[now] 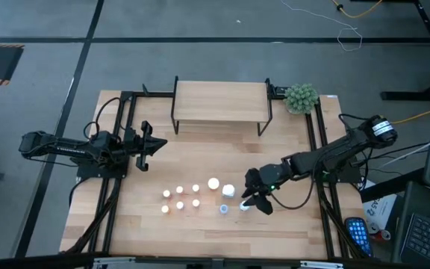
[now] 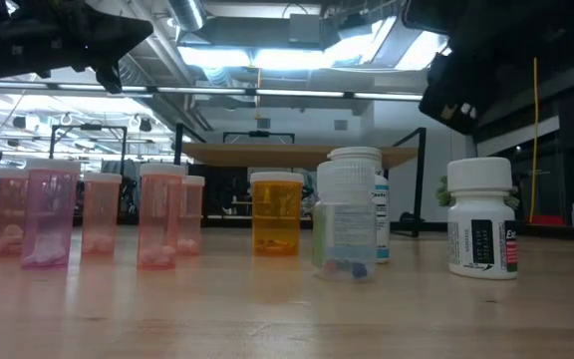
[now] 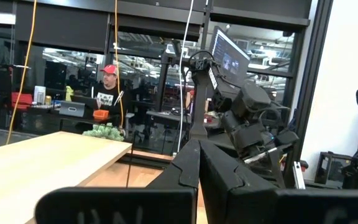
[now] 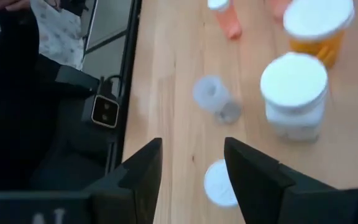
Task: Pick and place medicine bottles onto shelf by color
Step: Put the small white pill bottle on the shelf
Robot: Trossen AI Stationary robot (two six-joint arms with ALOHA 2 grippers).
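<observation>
Several medicine bottles stand upright on their bases on the wooden table: pink ones [image 2: 48, 214] at the left of the group, an orange one [image 2: 275, 211], a clear one with a white cap [image 2: 345, 219] and a white one with a red label [image 2: 481, 214]. My right gripper [image 4: 193, 160] hangs open above the white bottle's cap [image 4: 219, 183], slanting down, clear of it [image 1: 254, 200]. The shelf [image 1: 221, 103] stands at the table's far edge with nothing on its top. My left gripper [image 1: 152, 145] waits shut above the table's left side.
A green plant ball [image 1: 301, 98] sits at the far right corner beside the shelf. A white-capped bottle [image 4: 294, 93] and a small clear bottle [image 4: 213, 96] stand just beyond my right fingers. Bare tabletop [image 1: 200, 161] lies between the bottles and the shelf. A person sits in the room beyond [image 3: 109, 84].
</observation>
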